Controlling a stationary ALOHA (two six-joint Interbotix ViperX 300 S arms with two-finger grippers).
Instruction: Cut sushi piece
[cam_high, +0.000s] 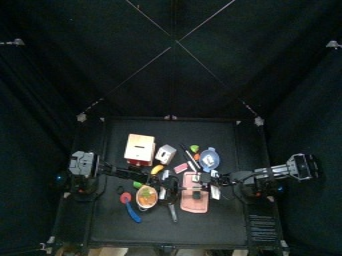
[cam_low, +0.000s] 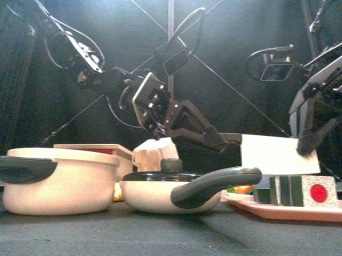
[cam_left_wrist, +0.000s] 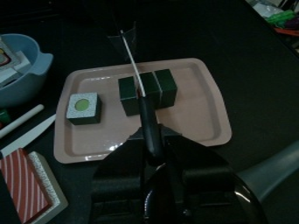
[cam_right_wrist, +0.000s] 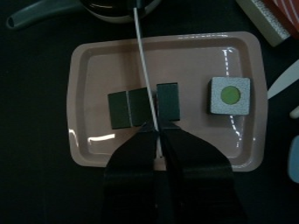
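A dark sushi roll (cam_left_wrist: 149, 87) lies mid-tray on a pink tray (cam_left_wrist: 193, 131). A separate piece with white rice and a green centre (cam_left_wrist: 84, 107) sits beside it. A thin knife blade (cam_left_wrist: 131, 70) runs across the roll, with part of it on each side. In the right wrist view the same blade (cam_right_wrist: 142, 70) splits the roll (cam_right_wrist: 167, 103), with the green-centred piece (cam_right_wrist: 230, 94) off to the side. My left gripper (cam_left_wrist: 143, 127) closes on the knife's handle and my right gripper (cam_right_wrist: 153, 129) on the blade's end over the tray. From the front the blade (cam_low: 274, 155) stands pale above the roll (cam_low: 285, 189).
A cream pot (cam_low: 60, 180) and a pan with a long grey handle (cam_low: 201, 187) stand left of the tray in the front view. A blue bowl (cam_left_wrist: 24, 52) and a red-and-white box (cam_left_wrist: 30, 179) lie near the tray. Several small items crowd the table's middle (cam_high: 181, 160).
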